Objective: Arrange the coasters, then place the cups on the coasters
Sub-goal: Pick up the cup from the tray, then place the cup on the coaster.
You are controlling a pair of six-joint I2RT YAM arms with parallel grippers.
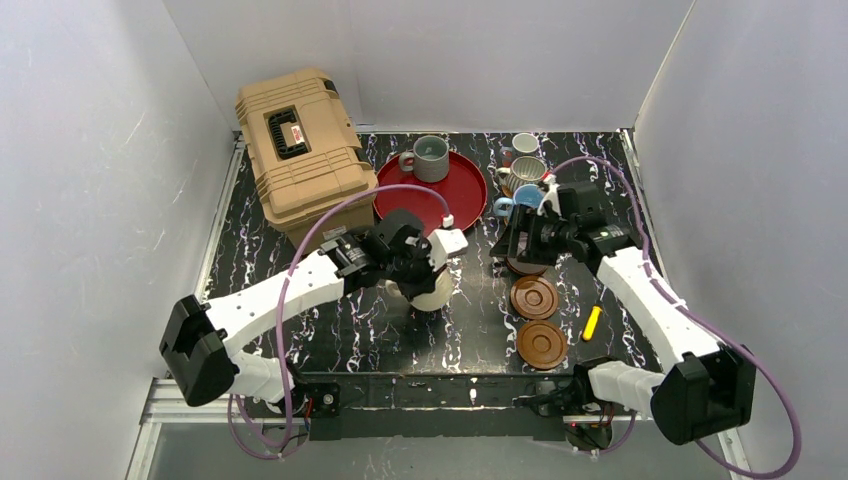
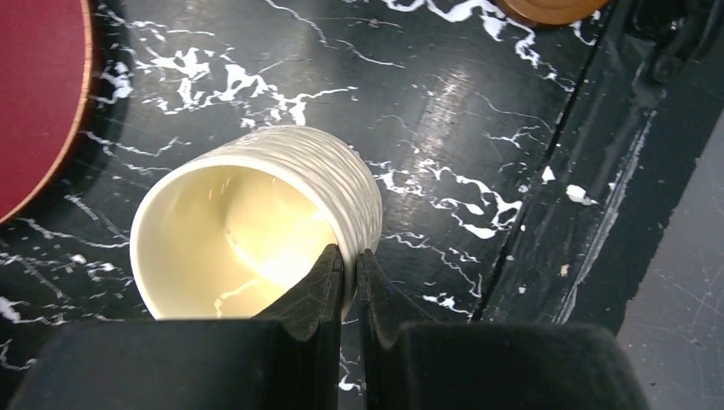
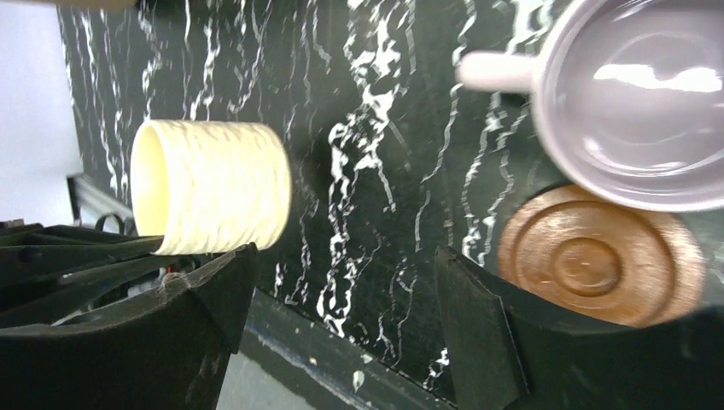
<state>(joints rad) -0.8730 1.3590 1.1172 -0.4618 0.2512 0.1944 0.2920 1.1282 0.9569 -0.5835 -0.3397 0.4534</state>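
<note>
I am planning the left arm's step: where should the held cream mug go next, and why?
Probably move the cream-yellow ribbed ceramic mug rightwards over the bare dark brown round wooden coaster. The left claw is shut on its rim, and that coaster holds nothing.

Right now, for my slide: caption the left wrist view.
Left hand pinching the cream mug by its rim, black marbled table beyond.
</note>
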